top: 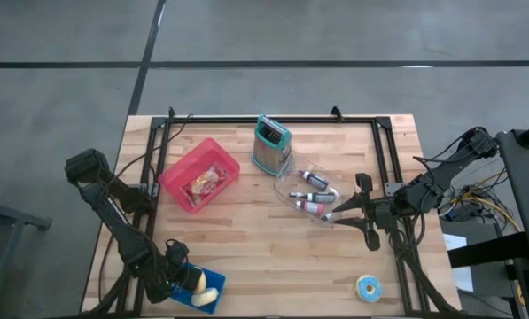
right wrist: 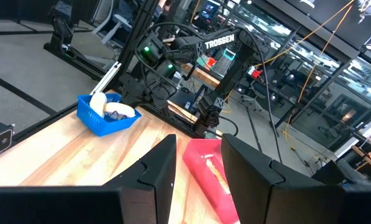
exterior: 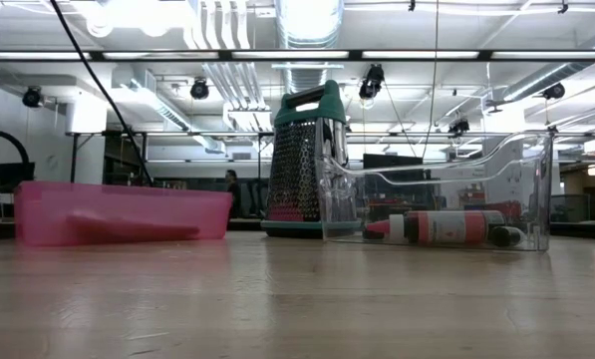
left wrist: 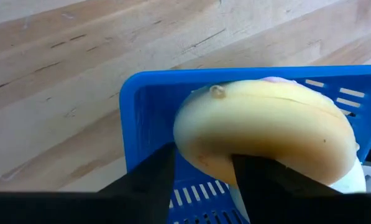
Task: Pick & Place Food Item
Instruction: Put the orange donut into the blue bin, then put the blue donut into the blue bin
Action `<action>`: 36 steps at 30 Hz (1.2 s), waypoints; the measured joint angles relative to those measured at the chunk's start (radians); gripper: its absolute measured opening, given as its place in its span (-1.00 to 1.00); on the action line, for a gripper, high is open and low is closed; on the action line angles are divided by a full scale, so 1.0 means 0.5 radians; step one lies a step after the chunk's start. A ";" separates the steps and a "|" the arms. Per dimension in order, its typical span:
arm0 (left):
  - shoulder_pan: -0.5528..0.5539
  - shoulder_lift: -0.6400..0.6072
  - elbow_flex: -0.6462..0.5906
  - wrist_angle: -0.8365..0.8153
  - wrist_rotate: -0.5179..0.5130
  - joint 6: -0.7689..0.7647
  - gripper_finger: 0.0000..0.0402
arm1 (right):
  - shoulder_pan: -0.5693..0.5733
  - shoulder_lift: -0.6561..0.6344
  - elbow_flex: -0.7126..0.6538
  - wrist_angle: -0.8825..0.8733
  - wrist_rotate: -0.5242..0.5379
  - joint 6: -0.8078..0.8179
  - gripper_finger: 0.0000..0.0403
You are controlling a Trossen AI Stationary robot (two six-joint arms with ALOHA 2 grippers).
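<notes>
A pale yellow, rounded food item (left wrist: 266, 124) lies in a blue slotted basket (left wrist: 141, 112) at the table's near left corner (top: 213, 282). My left gripper (left wrist: 204, 180) slants down into the basket with its fingers apart, one on each side of the food's near edge. In the high view it stands at the basket's left side (top: 177, 276). My right gripper (right wrist: 197, 168) hovers level and open above the table's right half (top: 335, 213), with nothing between its fingers. Its view shows the basket (right wrist: 101, 118) far off. My left gripper stands open around the food item's near edge (left wrist: 219, 165), coming from above at a slant. One finger (left wrist: 260, 180) overlaps the food in the picture. I cannot tell whether either finger touches it. The food rests in the basket.
A pink bin (top: 200, 175) with packets stands at the left centre. A metal grater with a green top (top: 270, 144) stands behind a clear container holding small bottles (top: 308, 195). A blue-iced toy donut lies near the front right. A black frame borders the table.
</notes>
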 joint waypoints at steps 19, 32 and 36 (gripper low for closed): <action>0.000 0.000 0.042 0.041 -0.004 0.000 -0.15 | 0.001 0.000 0.000 0.000 0.001 -0.001 -0.39; 0.001 -0.011 0.216 0.025 0.000 0.001 -0.15 | 0.001 0.000 0.000 0.000 0.001 0.000 -0.39; 0.003 -0.014 0.321 -0.111 -0.034 0.017 -0.15 | 0.000 0.001 0.000 0.000 0.000 0.000 -0.39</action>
